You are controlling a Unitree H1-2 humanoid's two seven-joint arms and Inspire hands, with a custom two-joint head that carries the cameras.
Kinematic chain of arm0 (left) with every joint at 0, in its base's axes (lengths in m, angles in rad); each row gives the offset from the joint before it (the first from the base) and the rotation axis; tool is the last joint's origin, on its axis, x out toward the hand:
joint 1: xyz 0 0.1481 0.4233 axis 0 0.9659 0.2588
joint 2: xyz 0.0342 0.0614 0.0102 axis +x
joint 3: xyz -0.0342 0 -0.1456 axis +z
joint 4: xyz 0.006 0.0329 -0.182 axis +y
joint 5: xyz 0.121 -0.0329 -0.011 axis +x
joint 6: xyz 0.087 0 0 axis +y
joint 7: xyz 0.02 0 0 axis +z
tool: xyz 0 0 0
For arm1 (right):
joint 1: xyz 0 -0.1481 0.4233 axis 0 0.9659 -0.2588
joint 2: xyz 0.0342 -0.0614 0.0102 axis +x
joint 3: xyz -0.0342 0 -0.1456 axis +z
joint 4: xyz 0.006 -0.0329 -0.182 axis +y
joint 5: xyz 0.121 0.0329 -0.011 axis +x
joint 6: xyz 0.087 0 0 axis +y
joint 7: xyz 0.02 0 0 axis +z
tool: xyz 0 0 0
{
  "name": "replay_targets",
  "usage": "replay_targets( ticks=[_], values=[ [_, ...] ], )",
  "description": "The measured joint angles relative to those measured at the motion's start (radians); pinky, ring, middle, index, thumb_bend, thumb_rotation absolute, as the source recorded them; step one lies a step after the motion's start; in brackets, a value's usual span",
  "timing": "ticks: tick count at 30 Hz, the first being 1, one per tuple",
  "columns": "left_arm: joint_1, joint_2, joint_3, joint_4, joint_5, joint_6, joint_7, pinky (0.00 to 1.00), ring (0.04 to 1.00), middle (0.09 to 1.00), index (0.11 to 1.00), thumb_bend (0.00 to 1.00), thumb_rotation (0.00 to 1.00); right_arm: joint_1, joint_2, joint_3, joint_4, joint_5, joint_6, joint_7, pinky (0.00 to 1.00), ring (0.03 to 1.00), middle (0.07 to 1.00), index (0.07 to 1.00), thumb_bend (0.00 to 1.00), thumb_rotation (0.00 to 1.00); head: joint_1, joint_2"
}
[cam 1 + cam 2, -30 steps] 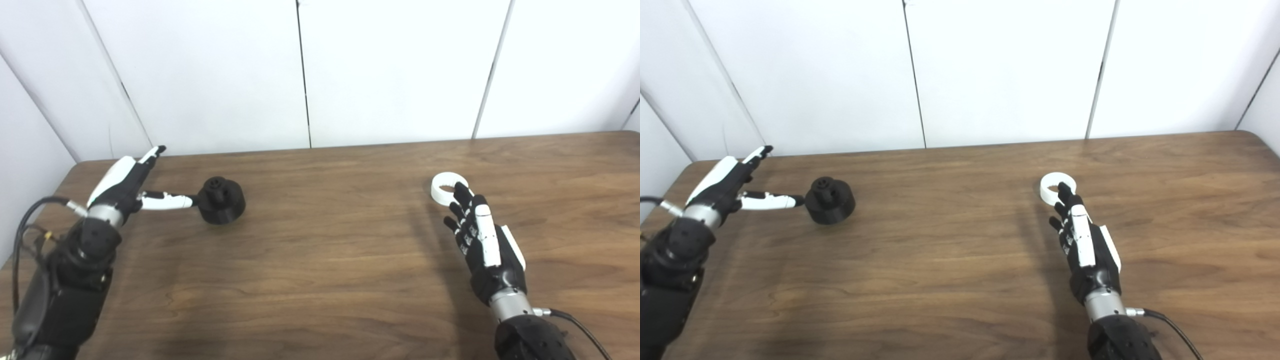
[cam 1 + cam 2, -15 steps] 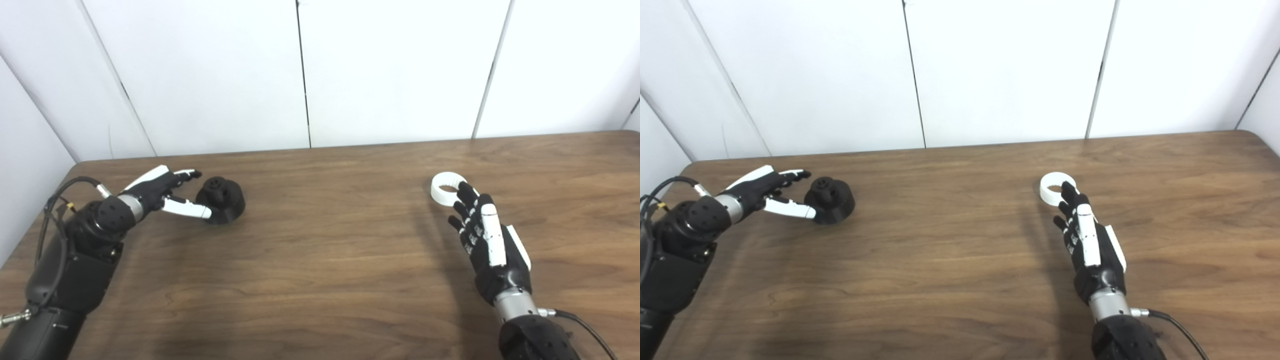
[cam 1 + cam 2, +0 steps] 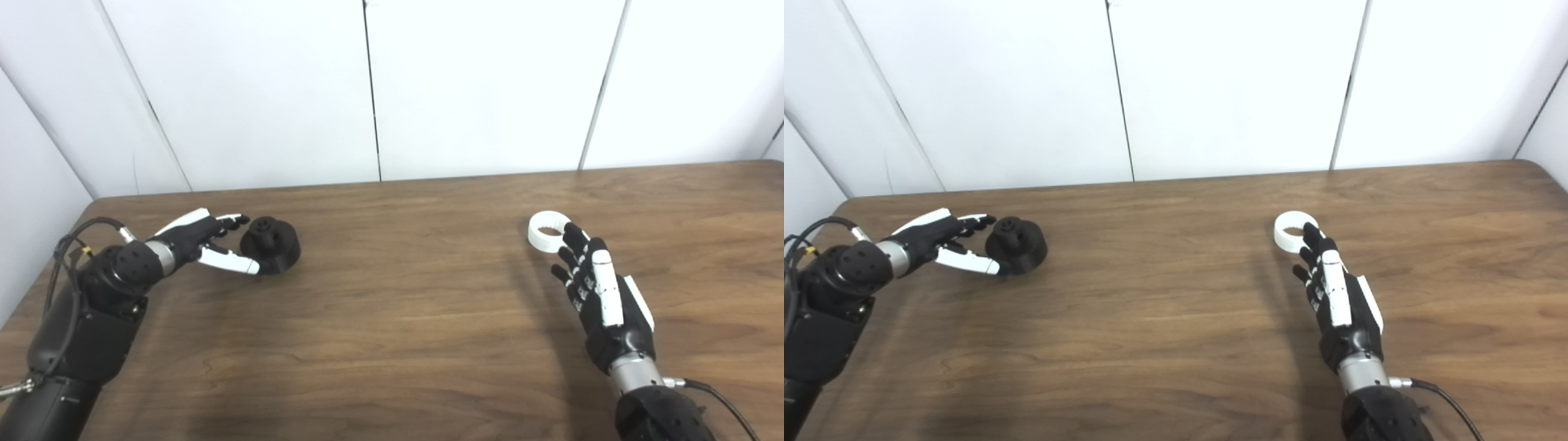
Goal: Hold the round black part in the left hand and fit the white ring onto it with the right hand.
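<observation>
1. Left hand (image 3: pixel 196 242) has rolled over and come in on the round black part (image 3: pixel 270 245) since a second ago; fingers spread, thumb low along the part's near side, other fingertips at its far-left top. No grip closed yet.
2. Black part sits near the table (image 3: pixel 392 318)'s far-left corner, position unchanged.
3. Right hand (image 3: pixel 597 294) has barely moved: open, fingers extended, tips at the white ring (image 3: pixel 549 230). Contact or just overlap, can't tell from this angle.
4. Ring lies flat, right of centre, towards the far edge, well apart from the black part.
5. Read: left grasp is about to close; ring pickup not started. Task early stage.
</observation>
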Motion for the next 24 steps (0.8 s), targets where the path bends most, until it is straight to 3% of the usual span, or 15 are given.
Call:
replay_targets(
  ticks=[15, 24],
  values=[
    [0.021, -0.004, -0.024, -0.01, 0.026, -0.01, 0.086, 0.95, 1.0, 1.0, 1.0, 1.0, 0.35, 0.0, -0.017, 0.012, -0.014, -0.003, 0.003, 0.002, 0.91, 0.967, 0.965, 0.933, 0.43, 1.0, -0.011, -0.005],
    [0.024, -0.024, -0.039, 0.021, 0.007, -0.062, 0.119, 0.89, 0.998, 0.989, 0.984, 1.0, 0.36, -0.001, -0.019, 0.012, -0.036, -0.004, 0.013, 0.001, 0.9, 0.965, 0.97, 0.943, 0.4, 1.0, -0.017, -0.006]
  ],
)
